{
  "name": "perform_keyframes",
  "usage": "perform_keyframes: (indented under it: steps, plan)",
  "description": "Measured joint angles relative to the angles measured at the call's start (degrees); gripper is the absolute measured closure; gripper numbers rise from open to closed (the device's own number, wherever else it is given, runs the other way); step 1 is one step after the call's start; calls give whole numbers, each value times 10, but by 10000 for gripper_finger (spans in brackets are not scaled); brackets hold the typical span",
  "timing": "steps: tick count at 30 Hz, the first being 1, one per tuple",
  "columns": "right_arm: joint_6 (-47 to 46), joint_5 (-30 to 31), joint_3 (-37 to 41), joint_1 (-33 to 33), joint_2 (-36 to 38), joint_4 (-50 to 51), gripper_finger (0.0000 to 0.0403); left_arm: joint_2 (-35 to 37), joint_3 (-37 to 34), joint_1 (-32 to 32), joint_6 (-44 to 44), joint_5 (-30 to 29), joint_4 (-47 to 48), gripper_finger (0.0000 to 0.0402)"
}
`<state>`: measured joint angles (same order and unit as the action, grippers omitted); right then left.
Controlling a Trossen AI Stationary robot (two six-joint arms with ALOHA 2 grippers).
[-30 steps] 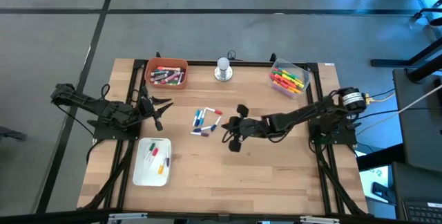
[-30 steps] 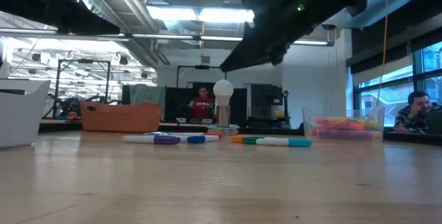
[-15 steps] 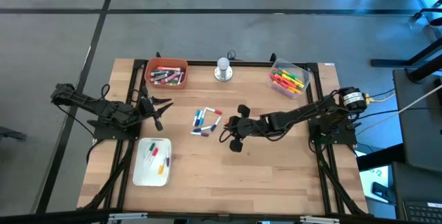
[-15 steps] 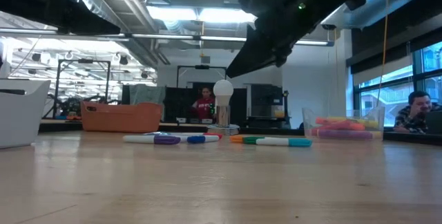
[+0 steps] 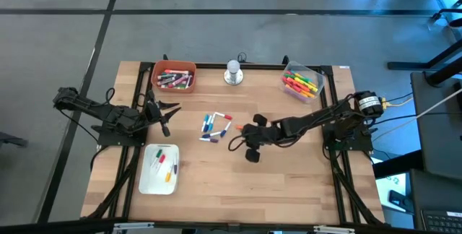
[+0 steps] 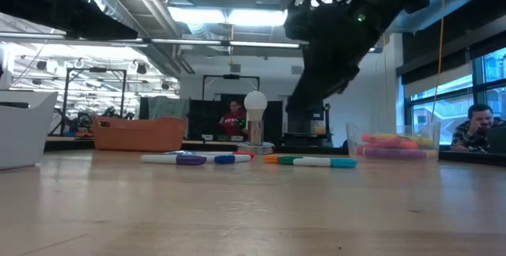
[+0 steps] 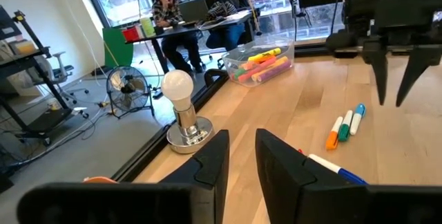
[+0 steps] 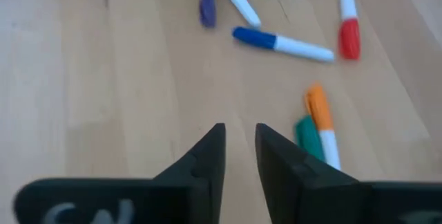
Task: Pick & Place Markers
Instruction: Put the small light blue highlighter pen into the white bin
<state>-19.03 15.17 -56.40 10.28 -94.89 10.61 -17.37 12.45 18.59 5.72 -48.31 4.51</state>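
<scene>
A loose cluster of markers [image 5: 215, 126] lies mid-desk [image 5: 289, 183], others in the orange bin [image 5: 173, 77], clear bin [image 5: 300, 82] and white tray [image 5: 159, 170]. The right hand [image 8: 239, 156] hovers just beside the cluster, fingers slightly parted, empty. The left hand [image 7: 239, 160] waits near the orange bin, narrowly parted, empty.

Readable text: none in any view.
Right wrist housing [image 8: 83, 207]: pale marks at its edge, too blurred to read.

Purple marker [image 8: 206, 3] — cut off by the frame's edge.
</scene>
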Motion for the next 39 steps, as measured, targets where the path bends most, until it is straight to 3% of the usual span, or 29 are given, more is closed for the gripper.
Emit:
perform_keyframes:
  steps: [6,11,14,20,23,35,39]
  plan:
    - [-47,9,2,2,0,69,285,0,0,0,0,0,0,334]
    - [-49,49,5,-7,-4,112,259,0,0,0,0,0,0,336]
    - [-46,14,5,-23,-11,129,254,0,0,0,0,-9,0,334]
    - [-15,-6,5,-34,-24,164,254,0,0,-12,69,-158,-6,333]
    - [-4,-20,5,-39,-31,167,261,0,0,-16,101,-199,-5,335]
    - [-7,-64,5,-43,-51,186,316,0,0,-16,95,-172,-5,335]
    - [-18,-74,4,-43,-58,186,342,0,0,-16,10,-108,-10,334]
